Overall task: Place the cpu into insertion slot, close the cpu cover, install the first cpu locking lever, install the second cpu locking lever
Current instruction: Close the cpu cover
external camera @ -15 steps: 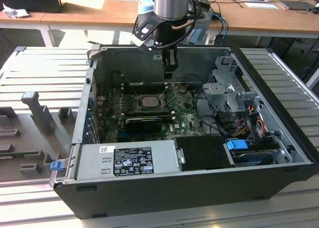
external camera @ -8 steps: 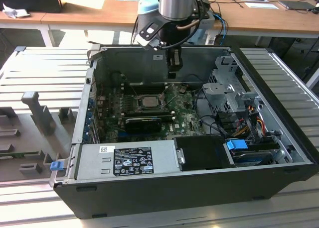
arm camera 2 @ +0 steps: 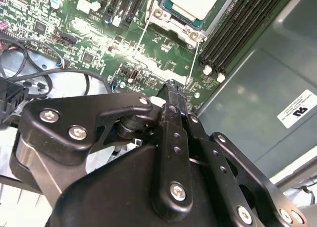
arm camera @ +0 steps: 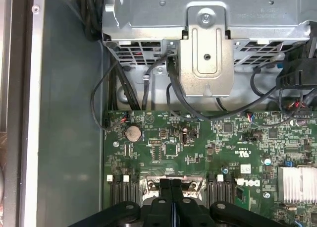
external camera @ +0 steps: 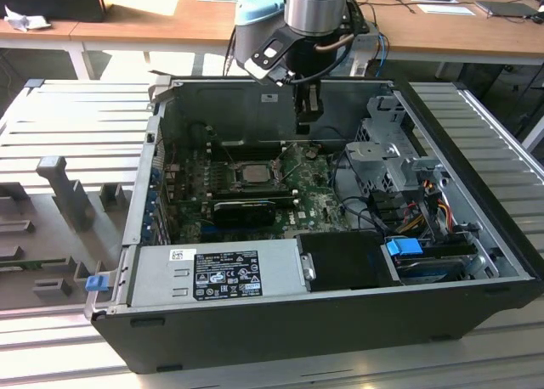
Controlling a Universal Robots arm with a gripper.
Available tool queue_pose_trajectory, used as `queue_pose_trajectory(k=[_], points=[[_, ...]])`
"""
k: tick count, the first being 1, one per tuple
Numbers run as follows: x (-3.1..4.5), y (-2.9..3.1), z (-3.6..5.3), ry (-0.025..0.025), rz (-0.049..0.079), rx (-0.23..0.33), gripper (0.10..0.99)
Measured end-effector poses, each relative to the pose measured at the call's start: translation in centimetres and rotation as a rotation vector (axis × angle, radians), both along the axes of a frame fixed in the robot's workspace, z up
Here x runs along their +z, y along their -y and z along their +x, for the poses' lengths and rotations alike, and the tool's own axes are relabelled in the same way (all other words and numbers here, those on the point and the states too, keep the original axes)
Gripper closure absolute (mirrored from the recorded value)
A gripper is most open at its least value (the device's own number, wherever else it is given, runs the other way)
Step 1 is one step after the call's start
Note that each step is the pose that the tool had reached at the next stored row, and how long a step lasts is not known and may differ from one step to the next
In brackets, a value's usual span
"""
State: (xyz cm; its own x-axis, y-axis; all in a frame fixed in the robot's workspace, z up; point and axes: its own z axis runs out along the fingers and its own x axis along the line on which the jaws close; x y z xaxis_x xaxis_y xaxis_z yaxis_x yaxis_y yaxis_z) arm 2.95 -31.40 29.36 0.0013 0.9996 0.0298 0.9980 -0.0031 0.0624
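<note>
Green motherboard [arm camera: 198,147] speckled with tiny black chips [arm camera: 171,148] and white print, cpu [arm camera 2: 195,1] face pale silver-grey, gripper [arm camera 2: 173,90] all matte black with shiny silver screws [arm camera 2: 177,191]. The case [external camera: 255,109] is dull grey steel inside, near-black shell outside. The power supply [external camera: 161,270] is bare silver with a black label [external camera: 225,274], white lettering. Bright blue tab [external camera: 404,246], wires [external camera: 435,200] in black, yellow, orange and red. The table [external camera: 68,117] is light grey with a ribbed stripe pattern

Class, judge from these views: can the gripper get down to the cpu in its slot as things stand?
Probably yes. The case lies open on top, and the gripper hangs above the motherboard just to the exterior view's right of the cpu, with nothing standing between them.
</note>
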Motion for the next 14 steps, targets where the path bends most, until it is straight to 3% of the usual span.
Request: queue_pose_trajectory(k=[6,10,14], points=[[-1.33,0.06,0.09,0.0,0.0,0.002,0.98],[-1.61,0.42,0.09,0.0,0.0,0.003,0.98],[-1.71,0.44,0.82,-0.0001,0.0,0.003,0.98]])
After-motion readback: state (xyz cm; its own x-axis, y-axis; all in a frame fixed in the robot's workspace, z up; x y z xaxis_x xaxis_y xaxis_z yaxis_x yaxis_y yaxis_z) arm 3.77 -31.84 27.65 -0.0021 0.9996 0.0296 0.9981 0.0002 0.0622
